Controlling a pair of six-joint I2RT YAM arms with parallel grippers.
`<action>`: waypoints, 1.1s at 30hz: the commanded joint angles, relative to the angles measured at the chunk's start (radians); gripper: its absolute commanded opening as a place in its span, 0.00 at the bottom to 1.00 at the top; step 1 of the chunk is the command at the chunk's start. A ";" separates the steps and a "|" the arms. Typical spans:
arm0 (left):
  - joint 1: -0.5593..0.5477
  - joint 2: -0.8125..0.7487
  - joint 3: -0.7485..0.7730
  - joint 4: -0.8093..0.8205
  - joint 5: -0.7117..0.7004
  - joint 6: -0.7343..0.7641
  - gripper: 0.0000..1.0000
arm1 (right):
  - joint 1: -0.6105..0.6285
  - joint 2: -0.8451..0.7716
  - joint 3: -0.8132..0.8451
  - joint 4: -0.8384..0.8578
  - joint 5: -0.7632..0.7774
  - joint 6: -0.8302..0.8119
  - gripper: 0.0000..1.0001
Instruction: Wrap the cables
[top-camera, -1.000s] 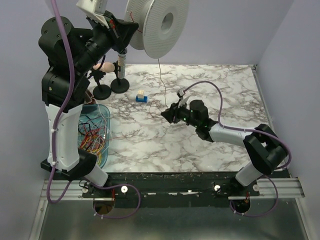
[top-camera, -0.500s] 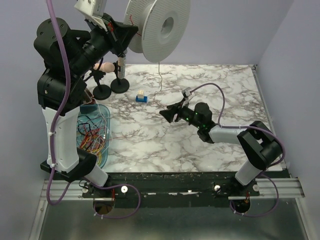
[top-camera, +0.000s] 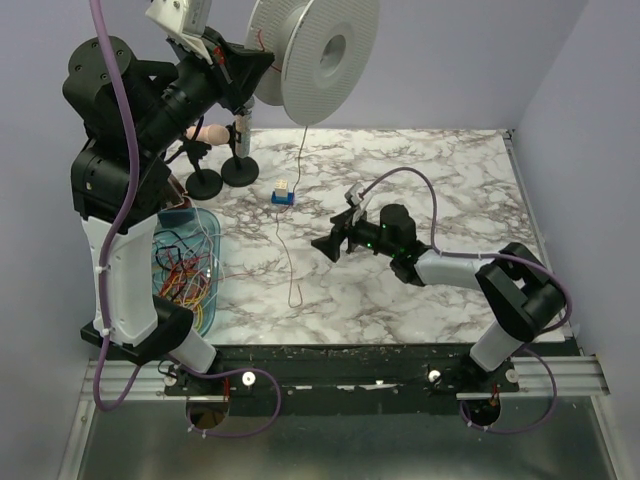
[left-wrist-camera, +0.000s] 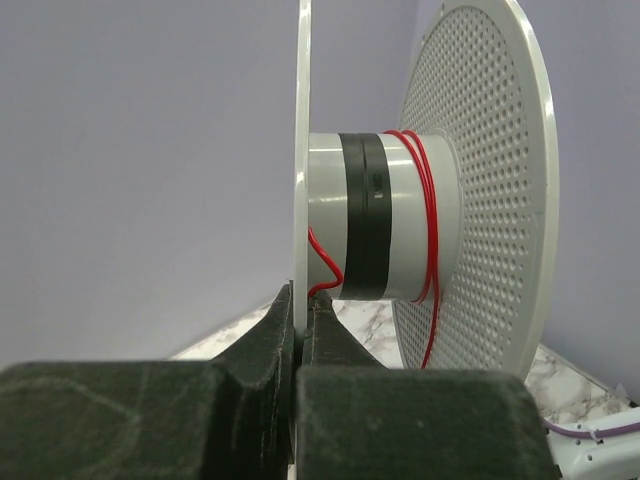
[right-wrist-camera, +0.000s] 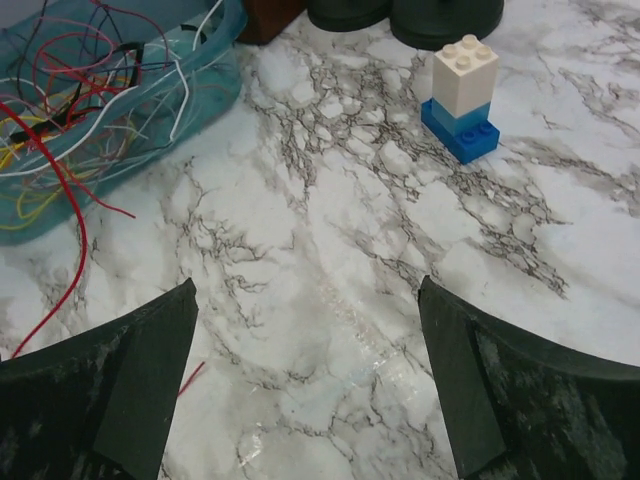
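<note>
My left gripper (top-camera: 262, 62) is raised at the back left, shut on the thin rim of the pale grey spool (top-camera: 315, 50); in the left wrist view its jaws (left-wrist-camera: 300, 300) pinch that flange. A dark red cable (left-wrist-camera: 430, 220) is wound a few turns round the hub. It hangs from the spool as a loose strand (top-camera: 287, 250) and its end dangles above the marble. My right gripper (top-camera: 325, 245) hovers low over the table, open and empty (right-wrist-camera: 307, 300), with the red cable tip (right-wrist-camera: 190, 378) just inside its left finger. More cables (right-wrist-camera: 70, 130) fill the blue tub.
The blue tub (top-camera: 205, 300) sits at the table's left edge below my left arm. A white-and-blue toy block (top-camera: 284, 192) stands mid-table, seen ahead of my right gripper (right-wrist-camera: 462, 95). Two black round stand bases (top-camera: 222, 175) are behind it.
My right gripper has opened wide and let go of the red cable. The strand has swung left and now hangs free from the spool. The left arm holds still.
</note>
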 joint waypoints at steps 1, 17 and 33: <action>0.004 -0.019 0.041 0.057 0.014 0.007 0.00 | 0.028 0.025 0.047 -0.089 -0.077 -0.037 1.00; 0.006 -0.019 0.049 0.046 0.017 0.013 0.00 | 0.142 0.106 -0.070 0.227 -0.011 0.248 0.98; 0.004 -0.022 0.047 0.055 0.040 0.002 0.00 | 0.142 0.196 0.070 0.000 0.101 0.320 0.79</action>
